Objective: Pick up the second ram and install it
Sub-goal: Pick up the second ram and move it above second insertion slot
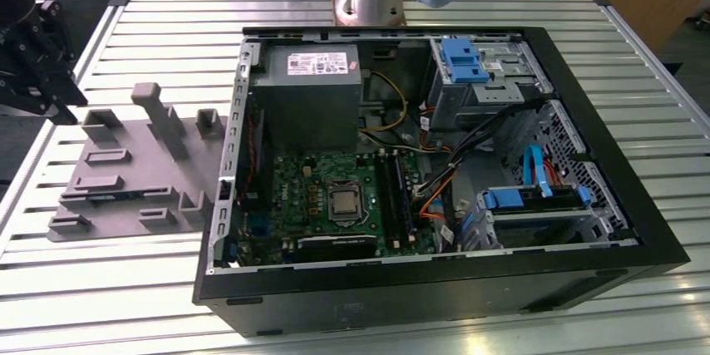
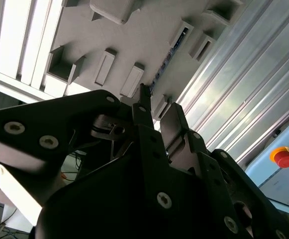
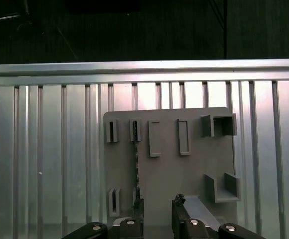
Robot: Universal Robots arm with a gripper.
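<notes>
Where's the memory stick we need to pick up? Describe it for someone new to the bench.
Find the grey plastic holder plate on the slatted metal table, at the exterior view's left of the open computer case. The memory stick stands on edge in it, running from one small upright block to another. It is the only thin dark strip there; its neighbours are all grey plastic.

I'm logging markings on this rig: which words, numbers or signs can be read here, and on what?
No text can be quoted.
White sticker on the grey metal power supply box: print too small to read.
Green motherboard: markings too small to read.
Red round push button: no legible sign.
</notes>
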